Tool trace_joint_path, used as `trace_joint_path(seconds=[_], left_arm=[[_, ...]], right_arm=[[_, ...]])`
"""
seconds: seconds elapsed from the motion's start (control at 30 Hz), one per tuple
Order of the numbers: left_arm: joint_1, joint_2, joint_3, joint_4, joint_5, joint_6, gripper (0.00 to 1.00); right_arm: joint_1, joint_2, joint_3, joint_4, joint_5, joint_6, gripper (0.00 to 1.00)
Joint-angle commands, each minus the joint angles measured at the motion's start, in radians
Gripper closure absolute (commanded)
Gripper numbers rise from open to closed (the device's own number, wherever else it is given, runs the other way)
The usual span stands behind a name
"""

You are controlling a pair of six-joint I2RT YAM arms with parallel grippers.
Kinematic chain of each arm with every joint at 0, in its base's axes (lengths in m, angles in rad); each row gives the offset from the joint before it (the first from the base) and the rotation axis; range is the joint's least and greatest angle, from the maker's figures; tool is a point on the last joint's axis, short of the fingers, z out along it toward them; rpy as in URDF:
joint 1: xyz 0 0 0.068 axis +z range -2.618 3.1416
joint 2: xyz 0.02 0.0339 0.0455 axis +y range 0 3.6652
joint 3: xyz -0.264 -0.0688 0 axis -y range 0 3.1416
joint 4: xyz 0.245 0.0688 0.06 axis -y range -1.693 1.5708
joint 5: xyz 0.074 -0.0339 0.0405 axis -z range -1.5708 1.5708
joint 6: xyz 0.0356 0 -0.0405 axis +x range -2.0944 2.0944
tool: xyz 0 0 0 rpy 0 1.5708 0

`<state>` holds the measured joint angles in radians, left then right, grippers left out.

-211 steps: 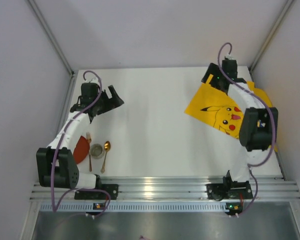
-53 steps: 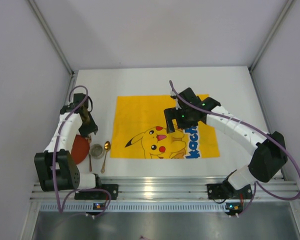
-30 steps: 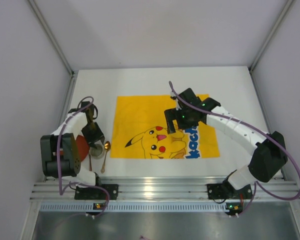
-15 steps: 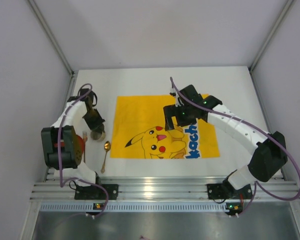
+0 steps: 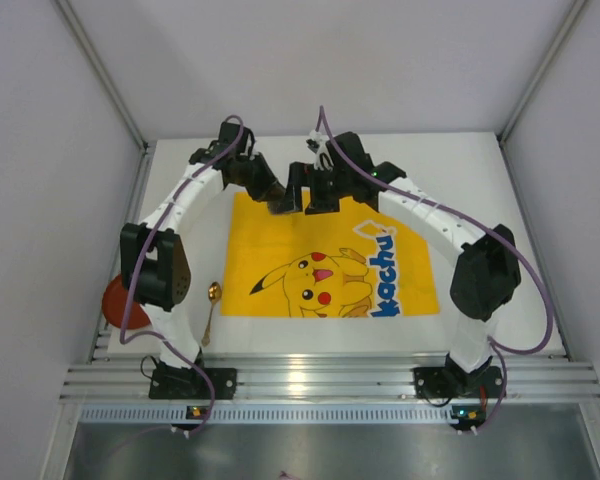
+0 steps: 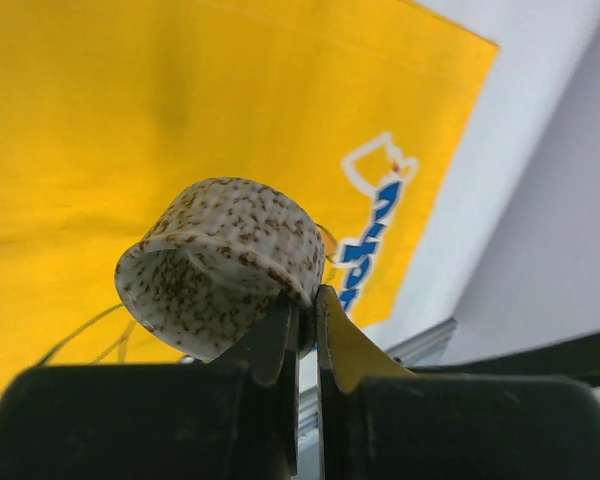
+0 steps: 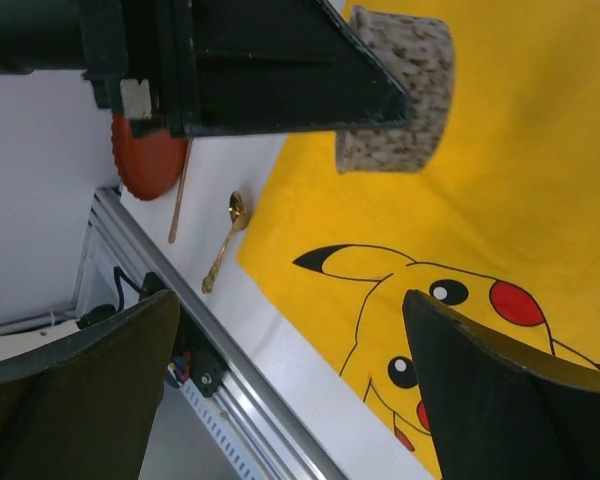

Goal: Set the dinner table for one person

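My left gripper is shut on the rim of a speckled cup, one finger inside and one outside. It holds the cup tilted in the air over the far edge of the yellow Pikachu mat, which lies flat on the white dinner table. In the top view the left gripper sits just left of my right gripper. The right gripper stands open and empty, facing the cup from close by.
A red plate lies at the table's left edge, partly hidden behind the left arm. A gold spoon lies beside the mat's near-left corner, a fork next to the plate. The aluminium rail runs along the near edge.
The left gripper closed on the cup beside the plate, lifted it and carried it to the mat's far edge. The right gripper moved toward the cup, still open.
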<state>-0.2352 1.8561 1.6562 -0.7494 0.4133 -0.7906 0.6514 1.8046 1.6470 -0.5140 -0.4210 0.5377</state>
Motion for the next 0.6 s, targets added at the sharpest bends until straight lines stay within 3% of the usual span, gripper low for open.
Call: trace_joint_path(seconds=[0.0, 0.57], left_arm=[[-0.038, 0.011, 0.059, 0.143, 0.142, -0.162, 1.00], [-0.052, -0.020, 0.027, 0.266, 0.344, -0.298, 1.00]], right_arm=[[-0.006, 0.042, 0.079, 0.066, 0.002, 0.048, 0.06], [-0.021, -0.024, 0.027, 0.035, 0.306, 0.008, 0.18]])
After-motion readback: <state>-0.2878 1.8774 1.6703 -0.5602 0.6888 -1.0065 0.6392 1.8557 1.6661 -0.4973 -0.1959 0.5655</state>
